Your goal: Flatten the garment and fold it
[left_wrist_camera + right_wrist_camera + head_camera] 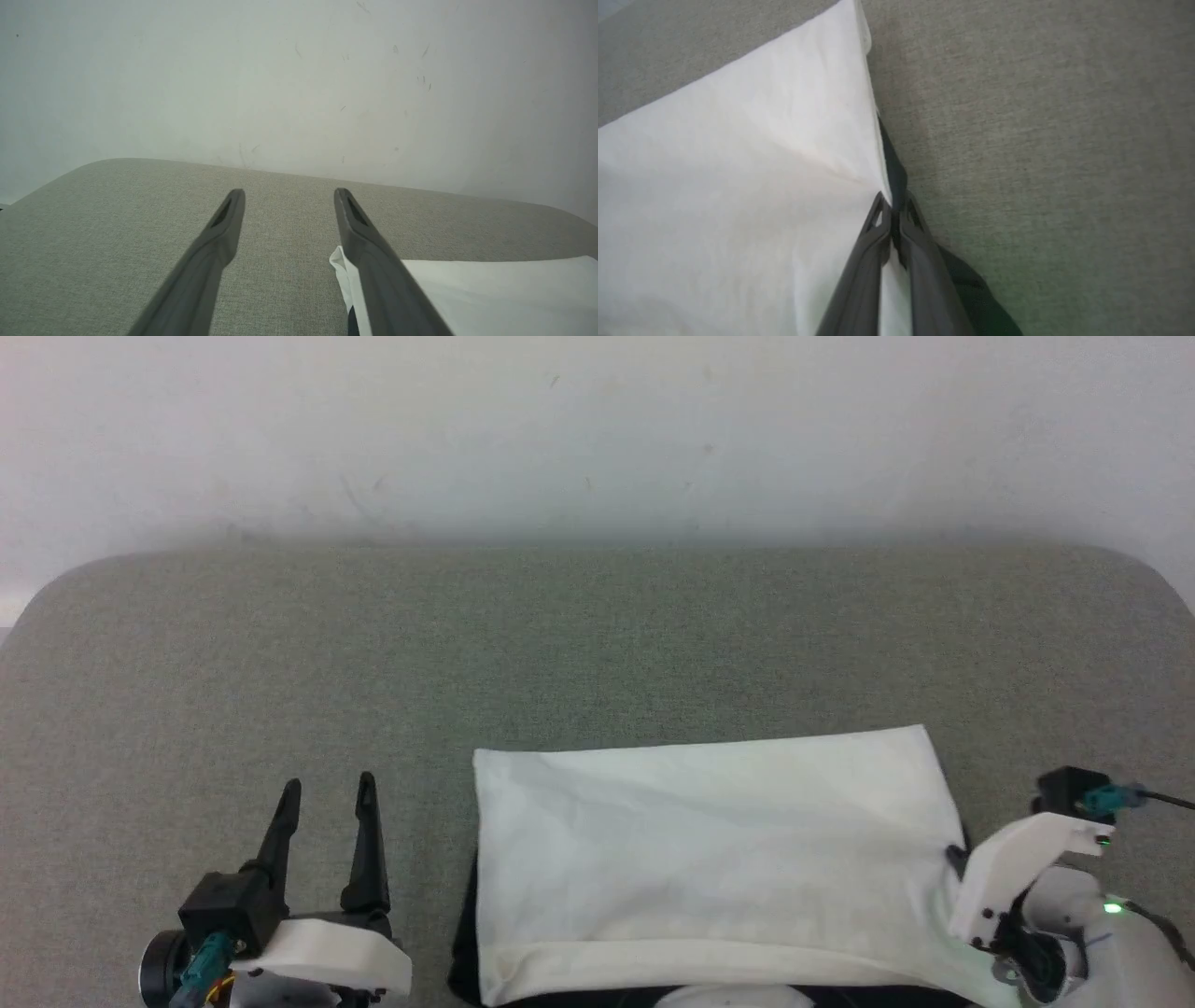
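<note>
The garment lies folded into a white rectangle on the grey-green surface, with strips of black sleeve showing under its left and right edges. Its chest print and neckband are hidden. My right gripper is shut on the garment's right edge, pinching white cloth and black sleeve together; in the head view its tips sit at that edge. My left gripper stands open to the left of the garment, nothing between its fingers. The garment's far left corner lies just beside the left gripper's right finger.
The padded grey-green table reaches back to a pale wall, with rounded far corners. Bare surface lies beyond and to the left of the garment. The garment's near edge runs along the bottom of the head view.
</note>
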You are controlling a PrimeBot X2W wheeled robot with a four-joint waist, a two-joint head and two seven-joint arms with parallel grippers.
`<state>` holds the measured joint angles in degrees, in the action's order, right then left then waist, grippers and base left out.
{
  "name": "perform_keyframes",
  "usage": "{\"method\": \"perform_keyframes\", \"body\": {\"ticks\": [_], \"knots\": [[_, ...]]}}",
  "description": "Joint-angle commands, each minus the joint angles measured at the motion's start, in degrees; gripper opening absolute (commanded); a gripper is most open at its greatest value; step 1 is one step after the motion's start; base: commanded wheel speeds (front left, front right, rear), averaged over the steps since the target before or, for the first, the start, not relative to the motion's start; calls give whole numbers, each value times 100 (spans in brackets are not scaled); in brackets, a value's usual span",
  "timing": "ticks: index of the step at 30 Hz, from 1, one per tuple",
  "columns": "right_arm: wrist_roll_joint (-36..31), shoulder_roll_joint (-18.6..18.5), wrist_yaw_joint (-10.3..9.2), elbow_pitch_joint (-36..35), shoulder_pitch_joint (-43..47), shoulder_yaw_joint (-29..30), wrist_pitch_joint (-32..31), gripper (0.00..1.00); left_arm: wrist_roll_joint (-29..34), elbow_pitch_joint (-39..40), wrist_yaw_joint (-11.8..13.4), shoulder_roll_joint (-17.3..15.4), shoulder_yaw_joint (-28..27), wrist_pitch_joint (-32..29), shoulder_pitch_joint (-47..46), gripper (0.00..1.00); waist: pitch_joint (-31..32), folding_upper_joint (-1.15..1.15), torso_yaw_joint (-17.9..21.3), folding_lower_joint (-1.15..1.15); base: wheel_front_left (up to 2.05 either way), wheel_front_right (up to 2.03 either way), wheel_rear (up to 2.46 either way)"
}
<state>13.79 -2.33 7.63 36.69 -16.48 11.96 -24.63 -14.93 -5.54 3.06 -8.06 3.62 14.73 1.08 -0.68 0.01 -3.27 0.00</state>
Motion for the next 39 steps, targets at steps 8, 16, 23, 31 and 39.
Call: {"method": "perform_keyframes", "body": {"ticks": [8, 16, 23, 31, 39], "knots": [[-1069, -58, -14, -1574, 620, 1381, -265, 0, 41, 3, -59, 86, -64, 27, 27, 100, -114, -1, 71, 0, 0, 0, 0], [-586, -56, -14, -2562, 992, 912, -804, 0, 65, -15, -89, 104, -101, 27, -5, 100, -156, -1, 98, 0, 0, 0, 0], [98, -55, -14, -4066, 1473, -276, -1737, 0, 93, -45, -127, 130, -88, 27, -64, 100, -180, -1, 37, 0, 0, 0, 0], [114, -55, -14, -5126, 1440, -2141, -2290, 0, 126, -47, -166, 150, -90, 27, -147, 100, -265, -1, -72, 0, 0, 0, 0], [324, -55, -14, -3987, 652, -3348, -1798, 0, 168, -96, -255, 208, 9, 27, -367, 100, -496, -1, -343, 0, 0, 0, 0]]}}
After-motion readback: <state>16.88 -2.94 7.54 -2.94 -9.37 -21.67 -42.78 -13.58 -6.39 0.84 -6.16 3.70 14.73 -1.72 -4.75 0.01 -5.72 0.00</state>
